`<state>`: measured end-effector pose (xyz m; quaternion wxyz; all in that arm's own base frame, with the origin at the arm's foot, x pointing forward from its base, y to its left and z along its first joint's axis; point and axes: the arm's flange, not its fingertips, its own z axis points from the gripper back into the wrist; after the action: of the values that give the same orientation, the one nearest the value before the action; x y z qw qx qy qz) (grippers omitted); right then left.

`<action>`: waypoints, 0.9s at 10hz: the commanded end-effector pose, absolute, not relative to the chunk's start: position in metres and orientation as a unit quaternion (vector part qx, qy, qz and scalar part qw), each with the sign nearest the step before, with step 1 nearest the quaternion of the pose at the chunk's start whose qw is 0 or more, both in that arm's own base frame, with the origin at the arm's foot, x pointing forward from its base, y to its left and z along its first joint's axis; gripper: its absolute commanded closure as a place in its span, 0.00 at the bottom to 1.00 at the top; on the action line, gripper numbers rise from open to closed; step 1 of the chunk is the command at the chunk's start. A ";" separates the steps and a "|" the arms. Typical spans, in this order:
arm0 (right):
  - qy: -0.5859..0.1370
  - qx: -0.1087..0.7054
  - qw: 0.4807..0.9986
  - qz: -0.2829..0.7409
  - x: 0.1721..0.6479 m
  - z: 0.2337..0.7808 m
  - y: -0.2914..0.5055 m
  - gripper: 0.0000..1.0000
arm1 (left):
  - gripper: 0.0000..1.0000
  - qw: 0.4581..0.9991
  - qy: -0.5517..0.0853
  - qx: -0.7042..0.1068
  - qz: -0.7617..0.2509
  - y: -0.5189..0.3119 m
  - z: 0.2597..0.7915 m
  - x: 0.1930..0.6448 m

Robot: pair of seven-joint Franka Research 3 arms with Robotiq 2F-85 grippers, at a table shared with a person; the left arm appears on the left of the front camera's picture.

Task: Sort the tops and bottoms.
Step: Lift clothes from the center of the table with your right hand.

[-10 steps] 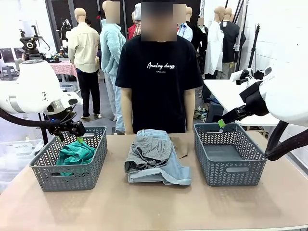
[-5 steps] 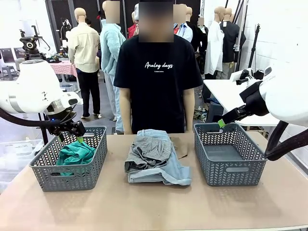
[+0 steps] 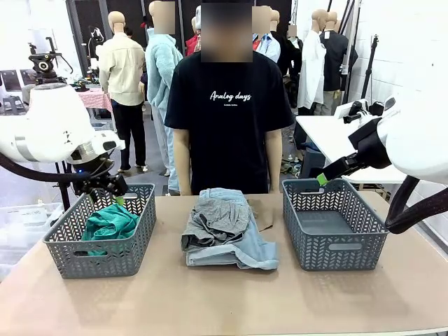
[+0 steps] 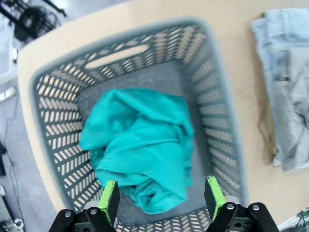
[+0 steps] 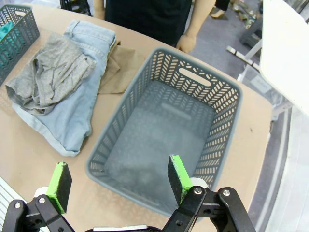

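We see our left hand [image 4: 161,195] hovering with jaws wide over the left basket [image 4: 58,145], where the teal top [image 4: 140,140] lies crumpled. Our right hand [image 5: 119,182] hangs spread wide, holding nothing, above the right basket [image 5: 219,135]. Between the baskets on the tabletop [image 3: 210,301], the grey top [image 3: 218,215] sits on the denim shorts [image 3: 241,250] (a tan top [image 5: 118,67] peeks out at their edge).

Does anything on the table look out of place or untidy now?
Nothing damaged or spilled. The grey top lies crumpled on the denim shorts, the tan top partly hidden beneath, unsorted mid-table. The teal top sits bunched in its basket.
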<state>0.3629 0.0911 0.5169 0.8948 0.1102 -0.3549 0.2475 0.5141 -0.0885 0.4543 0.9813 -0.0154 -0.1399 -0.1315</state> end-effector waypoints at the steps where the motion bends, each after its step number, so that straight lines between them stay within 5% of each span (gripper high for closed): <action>1: -0.356 0.117 0.893 0.250 0.365 0.515 0.091 0.00 | 0.09 0.962 -0.170 -0.031 -0.213 -0.130 0.497 0.484; 6: -0.356 0.117 0.893 0.250 0.365 0.515 0.091 0.00 | 0.09 0.894 -0.172 -0.046 -0.411 -0.219 0.554 0.440; 9: -0.356 0.117 0.893 0.250 0.365 0.515 0.091 0.00 | 0.09 0.906 -0.178 -0.048 -0.380 -0.206 0.555 0.446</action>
<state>0.3628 0.0913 0.5170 0.8947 0.1098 -0.3550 0.2478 0.4384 -0.2199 0.5548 0.9039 -0.0358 -0.1758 -0.3882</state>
